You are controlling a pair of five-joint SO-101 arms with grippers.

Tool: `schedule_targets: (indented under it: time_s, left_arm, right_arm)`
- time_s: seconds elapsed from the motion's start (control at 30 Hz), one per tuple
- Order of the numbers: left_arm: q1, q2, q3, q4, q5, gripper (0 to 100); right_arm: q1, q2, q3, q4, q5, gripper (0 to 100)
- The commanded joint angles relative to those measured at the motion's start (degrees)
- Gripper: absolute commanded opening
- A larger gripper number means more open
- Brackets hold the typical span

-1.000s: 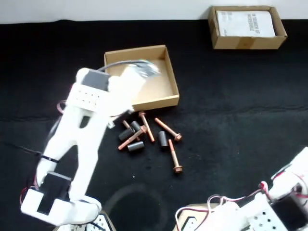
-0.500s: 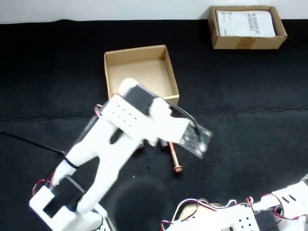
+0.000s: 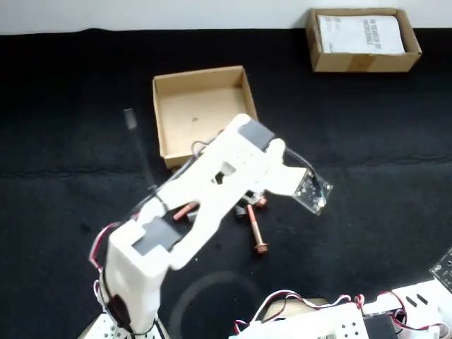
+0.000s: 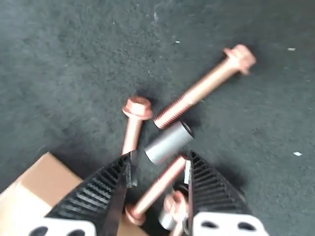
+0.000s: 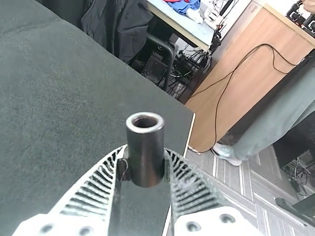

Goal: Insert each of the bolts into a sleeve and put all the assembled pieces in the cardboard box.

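1. While my left arm [image 3: 212, 183] hung over the cardboard box [image 3: 205, 106] a second ago, it has swung onto the loose bolts [image 3: 256, 229] on the table [image 3: 353, 176] beside it.
2. My left pincer [image 4: 159, 160] gapes astride a copper bolt [image 4: 156, 189], a grey sleeve [image 4: 168, 142] just ahead: a pick-up looks next.
3. My right pincer [image 5: 143, 158] clamps a dark sleeve [image 5: 144, 140] upright, ready.
4. Far right, the printed sheet [image 3: 360, 34] is too small to read.
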Motion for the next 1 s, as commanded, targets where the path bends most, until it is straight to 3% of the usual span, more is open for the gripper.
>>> schedule_targets:
  time_s: [0.0, 0.27, 0.5, 0.67, 0.83, 0.97]
  left_arm:
    - [-1.45, 6.90, -9.36, 0.26, -3.69, 17]
    - [-1.63, 19.03, -20.88, 0.35, -3.16, 17]
    - [-1.27, 23.25, -22.64, 0.35, -3.25, 16]
    - [-0.40, 24.13, -22.64, 0.35, -3.16, 0]
    - [0.84, 23.60, -25.27, 3.87, 4.57, 1]
    - [0.84, 23.60, -36.70, 11.43, 14.07, 1]
  right_arm:
    - [0.13, -1.10, -0.04, -1.63, 1.14, 0.8]
    - [-0.48, -0.75, 0.13, -1.45, 1.23, 0.8]
    - [-1.19, -1.27, 2.07, -1.71, 2.37, 0.8]
    - [-1.19, -1.27, 2.24, -1.54, 2.37, 0.8]
    - [-2.42, -1.27, 5.58, -1.45, 3.52, 0.8]
    - [-2.15, -0.92, 8.66, -1.10, 13.63, 0.8]
